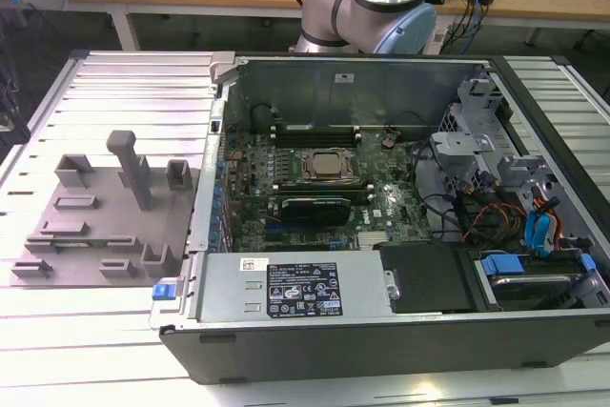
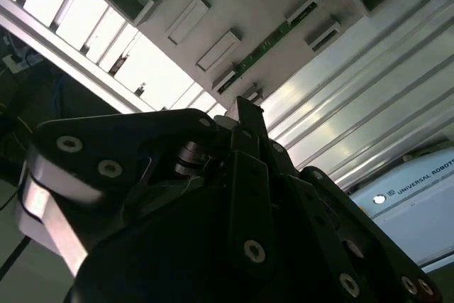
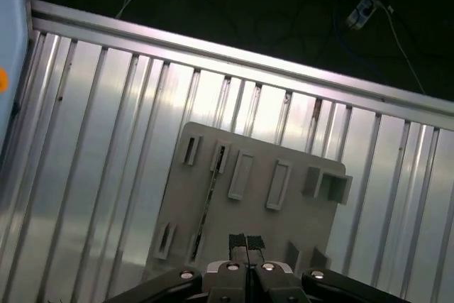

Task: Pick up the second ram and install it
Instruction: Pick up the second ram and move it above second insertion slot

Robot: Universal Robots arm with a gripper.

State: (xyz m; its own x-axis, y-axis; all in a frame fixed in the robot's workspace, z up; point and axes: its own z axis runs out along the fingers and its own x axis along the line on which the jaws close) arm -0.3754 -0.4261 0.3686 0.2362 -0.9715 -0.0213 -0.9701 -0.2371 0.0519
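1. If judged by looks alone, calls for a gentle touch on the ram (image 3: pixel 208 196): thin, light and stiff, but probably brittle, with chips and contacts that would not take scraping or bending.
2. Best taken by the two flat faces near mid-length, just under the free upper edge. Probably slips little under rubber pads, yet would suffer from a hard squeeze or any twist along its length.
3. Stands on edge in the plate (image 3: pixel 305 218), one row of holders in from a side edge, each end tucked into a small bracket (image 3: pixel 220 155).
4. Runs with its long axis parallel to that side edge, spanning much of the plate's length. Thin edge turned up, flat faces turned toward the plate's two side edges. Shows as a slim green line in the second wrist view too, ram (image 2: pixel 266 44) between its two end holders.
5. Lies, plate and all, on the table (image 1: pixel 124 92), toward the table's edge at the exterior view's left, just beside the open case (image 1: pixel 381 350).
6. Pinched fully closed with pads together and nothing between them: the claw (image 3: pixel 246 240). Hangs above the plate, well apart from the ram, touching neither.
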